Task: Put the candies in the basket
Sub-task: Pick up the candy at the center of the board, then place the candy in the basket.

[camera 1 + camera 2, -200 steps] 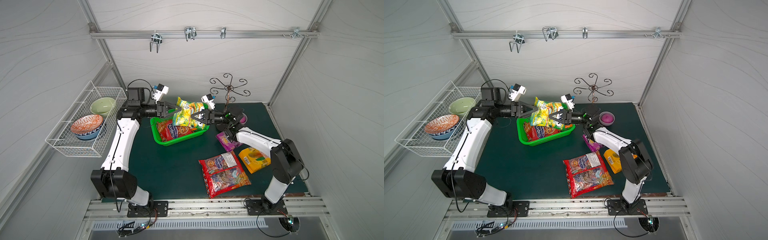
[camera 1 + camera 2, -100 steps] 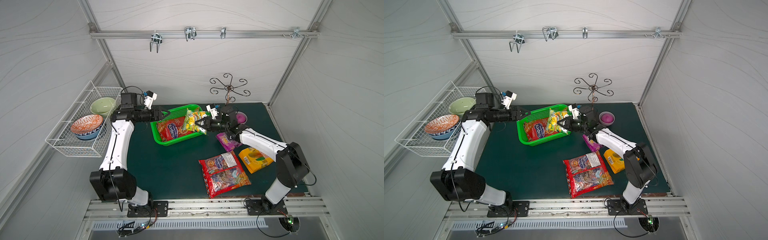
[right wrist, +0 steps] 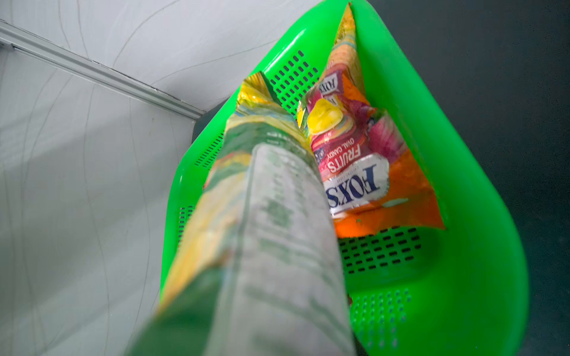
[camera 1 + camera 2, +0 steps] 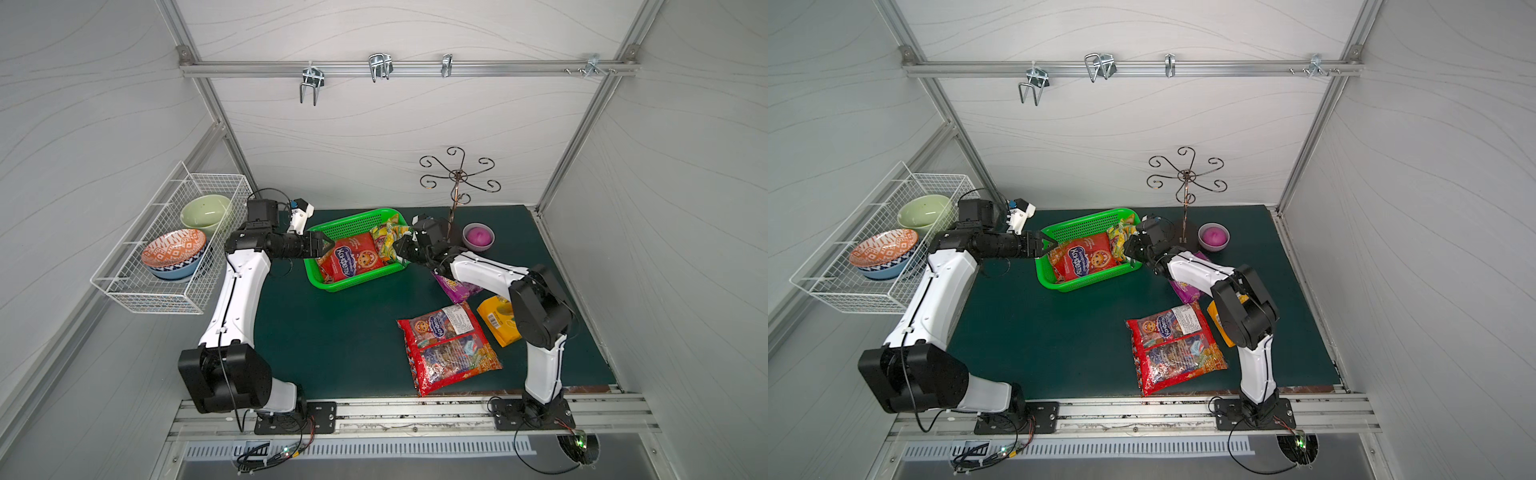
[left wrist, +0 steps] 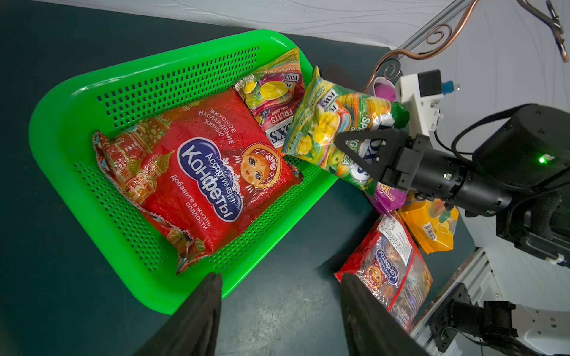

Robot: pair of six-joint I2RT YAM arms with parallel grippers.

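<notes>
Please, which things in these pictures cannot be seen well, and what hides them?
- Right wrist view: the glossy green FOX'S candy bag is blurred, its print unreadable.
- Both top views: the right arm covers part of the purple plastic candy bag.
- A top view: that arm's elbow hides most of the yellow-orange plastic bag.
- Left wrist view: a finger of the left gripper covers part of the large red plastic bag on the dark mat.

Near the tabletop's [image 4: 1038, 332] back edge the green basket [image 4: 1084, 286] holds a red candy bag [image 4: 1084, 258]. The right gripper [image 4: 1128, 249] pinches a yellow-green bag [image 4: 1118, 237] over the basket's right end (the left gripper [image 4: 1048, 246] gapes at the opposite end). Another red bag [image 4: 1173, 353] lies toward the front edge.
</notes>
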